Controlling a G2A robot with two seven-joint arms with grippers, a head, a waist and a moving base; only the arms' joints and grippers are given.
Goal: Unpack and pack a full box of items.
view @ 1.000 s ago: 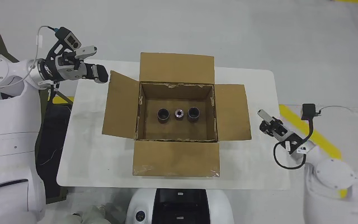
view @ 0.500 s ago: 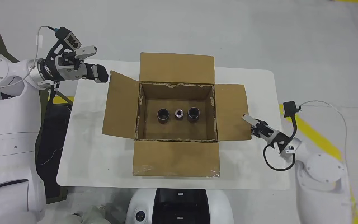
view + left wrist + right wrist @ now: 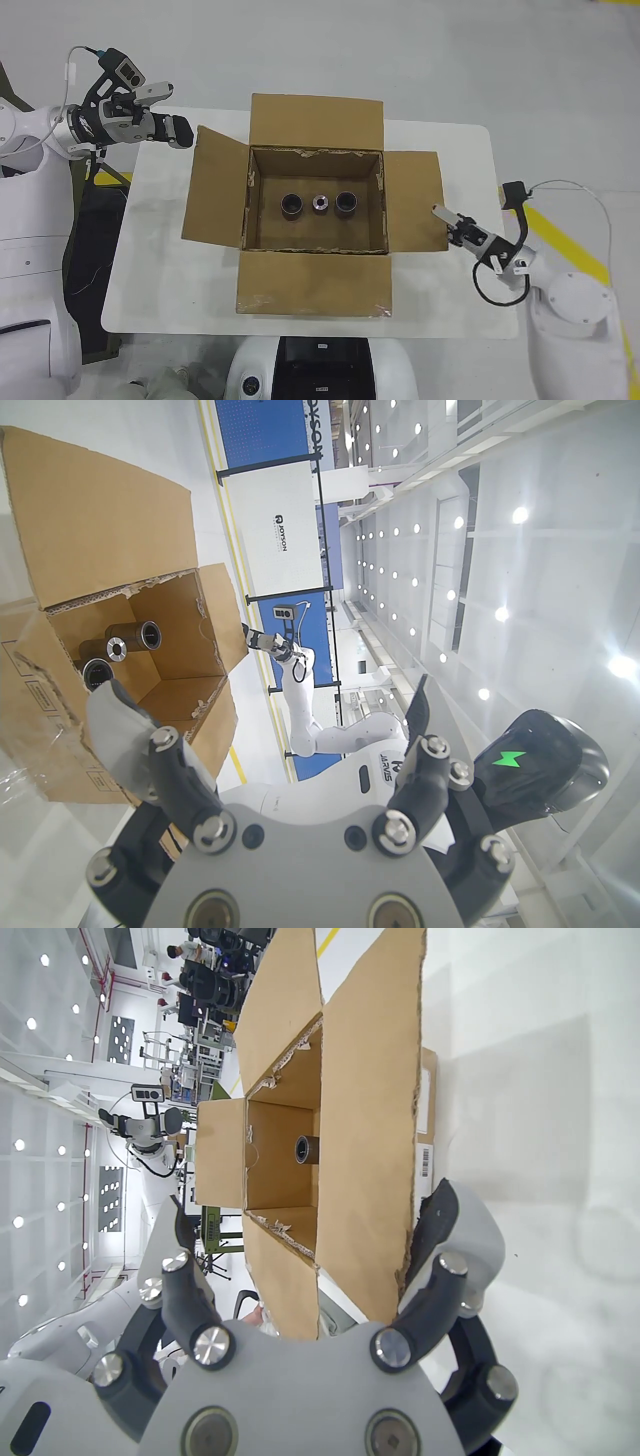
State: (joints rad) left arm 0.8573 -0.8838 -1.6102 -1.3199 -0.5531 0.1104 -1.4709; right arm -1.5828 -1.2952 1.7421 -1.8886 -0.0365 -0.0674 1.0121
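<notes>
1. Dead centre of the white bench [image 3: 150, 260] sits the brown cardboard box [image 3: 315, 163] with all four flaps splayed out. Unpacking hasn't got going, by the look of it: three items stand on the box floor.
2. They line up from 9 to 3 o'clock. First is a dark metal cylinder with an open bore [image 3: 291, 206], then a smaller silver-faced cylinder [image 3: 319, 203], then a second dark bored cylinder [image 3: 346, 202]. All are upright, close together and clear of the walls.
3. The right end effector [image 3: 443, 214] sits between 3 and 4 o'clock of the box, spread wide and empty. Its fingers straddle the outer edge of the right-hand cardboard flap [image 3: 415, 200]. I can't tell whether a pad actually touches the cardboard.
4. The left end effector [image 3: 180, 131] hangs out at 10 o'clock, well apart from the box. It's wide open too and carries nothing.
5. Here's the worry: if the right one clamps that flap and drags, nothing braces the box. It could skid or tip, and the cylinders would topple and roll.
6. That flap edge is ragged, so a hard pinch may crease or tear it.
7. Reaching inside is tricky too. The walls are deep and the row is tight, so wide fingers could snag the rim or knock a neighbouring cylinder.
</notes>
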